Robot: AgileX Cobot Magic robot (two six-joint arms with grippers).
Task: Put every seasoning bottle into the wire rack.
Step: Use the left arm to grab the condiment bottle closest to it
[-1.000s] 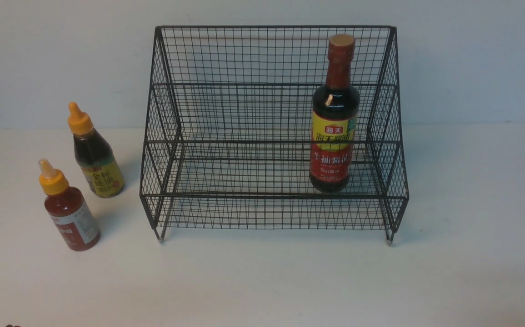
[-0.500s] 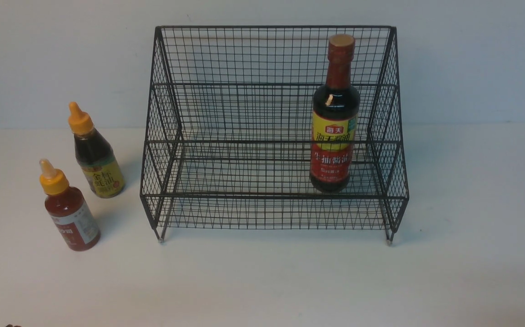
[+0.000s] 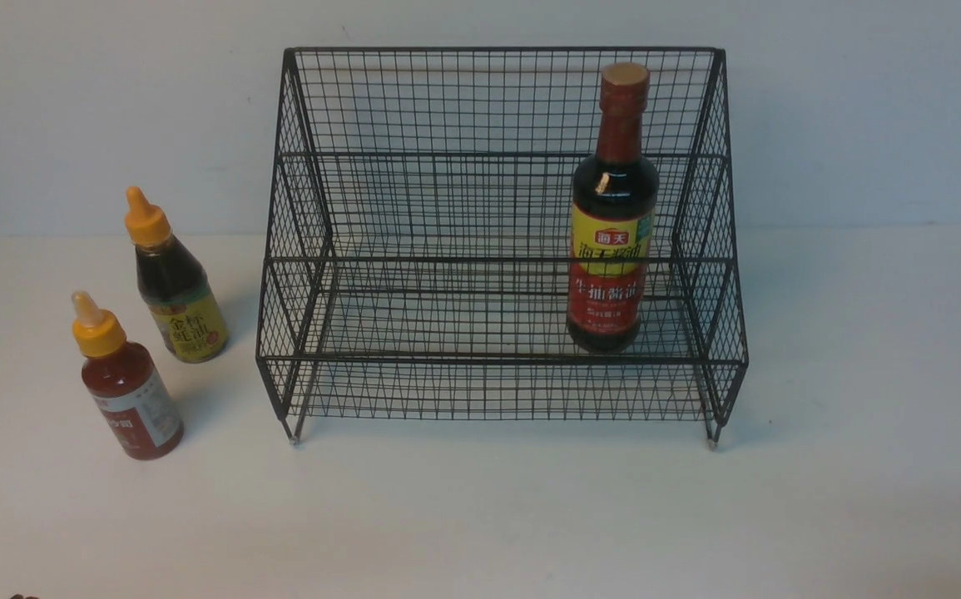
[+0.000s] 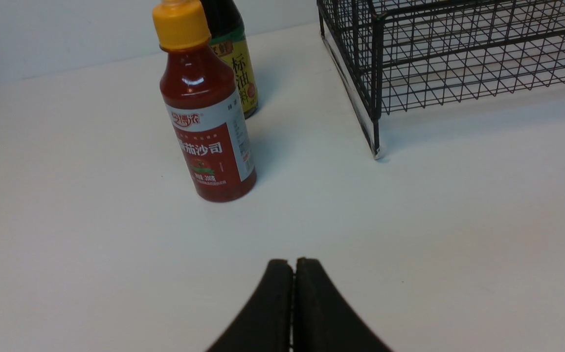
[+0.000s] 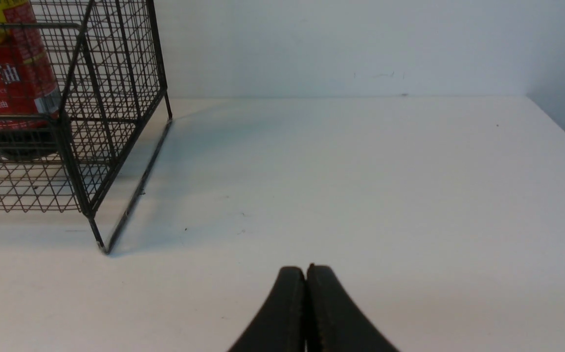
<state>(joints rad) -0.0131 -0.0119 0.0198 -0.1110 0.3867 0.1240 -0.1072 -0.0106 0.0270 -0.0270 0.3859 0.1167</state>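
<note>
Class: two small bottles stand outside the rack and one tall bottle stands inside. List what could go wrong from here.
1. The left gripper is shut; unless it opens first, it may topple the red-sauce bottle.
2. The dark small bottle stands close by and could get knocked during that grasp.
3. A carried bottle may catch on the front rail of the wire rack.

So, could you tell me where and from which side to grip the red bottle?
I'd grip the red bottle around its straight labelled body, below the shoulder, left pincer coming level from the robot's side. It stands upright, that side free; the small dark bottle is behind it, the rack to its right.
</note>
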